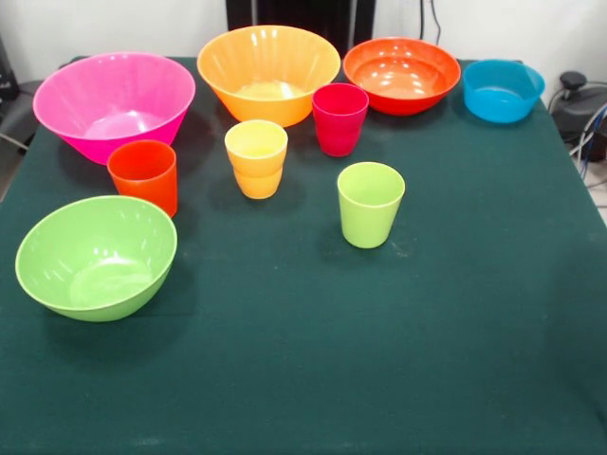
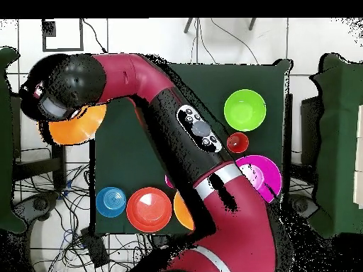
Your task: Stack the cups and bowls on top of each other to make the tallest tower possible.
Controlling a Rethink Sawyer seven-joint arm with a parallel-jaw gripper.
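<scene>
In the front view all stand apart and upright on the green table: a pink bowl, a large orange bowl, a red-orange bowl, a blue bowl, a lime bowl, and red-orange, yellow-orange, magenta and lime cups. No gripper shows there. In the overhead view the arm reaches past the table's left edge. Its end covers the gripper, right over a second large orange bowl. It holds that bowl in the air.
The arm lies slantwise over the table in the overhead view and hides the cups in the middle. Cables and floor tiles lie beside the table. A black device sits off the table's right side in the front view.
</scene>
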